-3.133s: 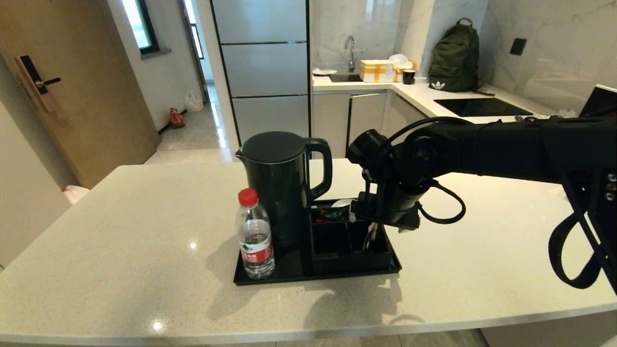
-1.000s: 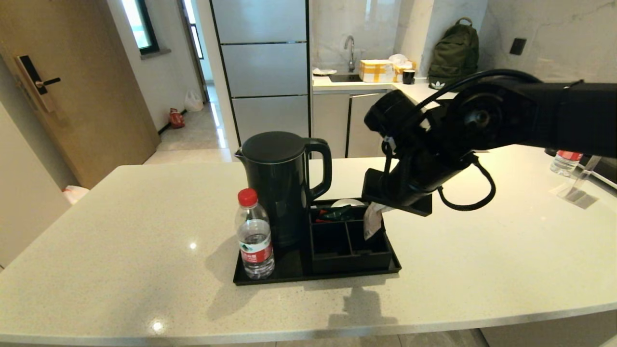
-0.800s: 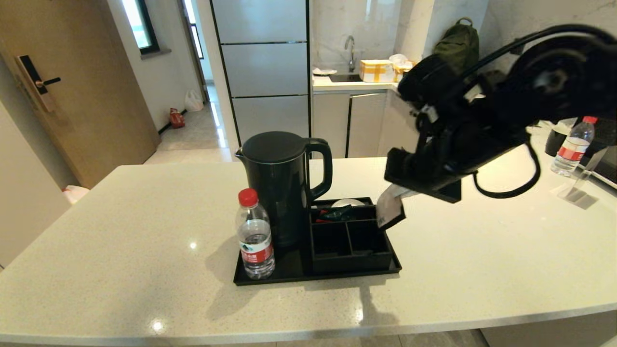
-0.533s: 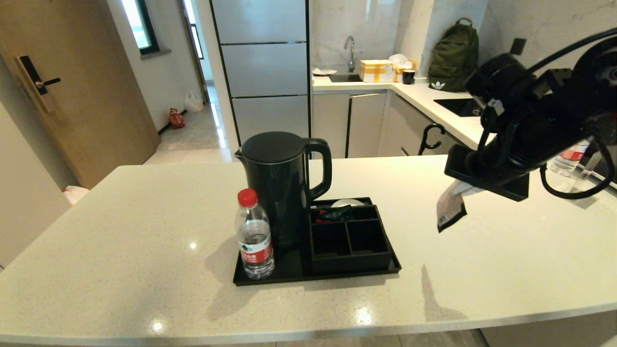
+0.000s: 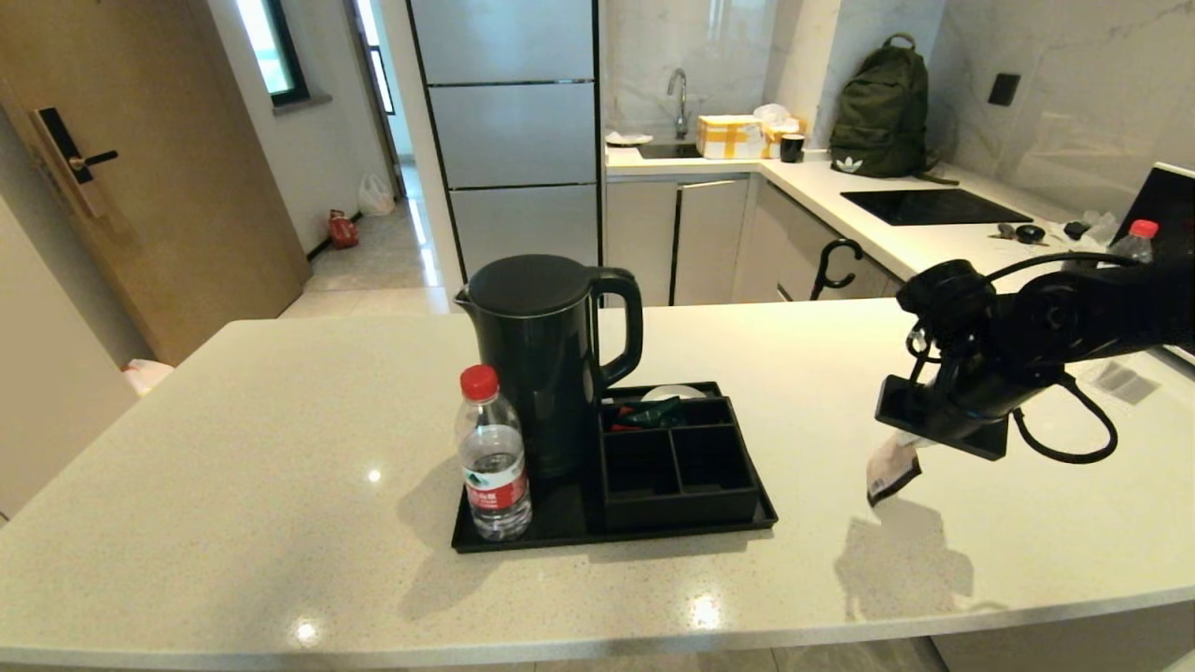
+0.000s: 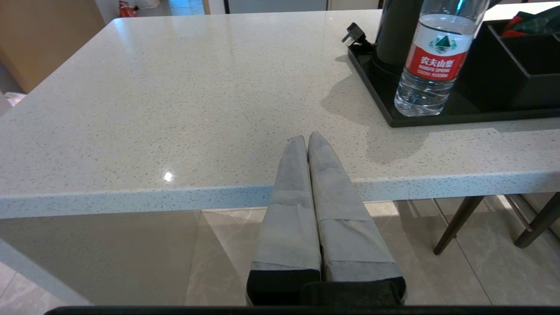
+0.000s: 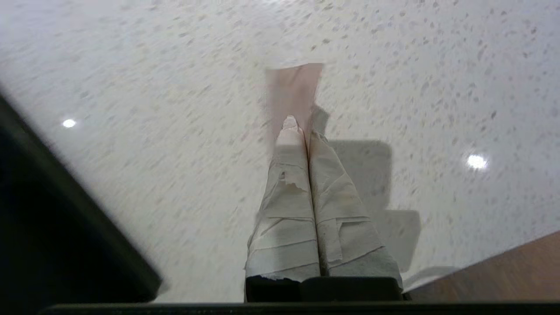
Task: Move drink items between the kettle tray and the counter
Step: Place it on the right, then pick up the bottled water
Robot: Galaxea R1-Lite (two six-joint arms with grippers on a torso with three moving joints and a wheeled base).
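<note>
My right gripper [image 5: 904, 446] hangs low over the counter [image 5: 280, 448] to the right of the kettle tray [image 5: 523, 539], shut on the beige sachet [image 5: 890, 469], which dangles from the fingertips just above the stone. In the right wrist view the sachet [image 7: 292, 94] sticks out beyond the closed fingers [image 7: 302, 131]. The water bottle [image 5: 492, 455] with its red cap stands on the tray's front left corner beside the kettle [image 5: 546, 359]. My left gripper [image 6: 307, 138] is shut and empty at the counter's front edge, left of the bottle [image 6: 433, 61].
The three-compartment box [image 5: 677, 462] sits on the tray's right half with red and green packets [image 5: 644, 413] in a rear compartment. A second bottle [image 5: 1134, 241] stands at the far right. A plug [image 6: 355, 34] lies behind the tray.
My right gripper lifted the sachet out of the box, carried it right over the counter and has now dropped lower, close to the stone. Bottle, kettle and tray stayed put.
</note>
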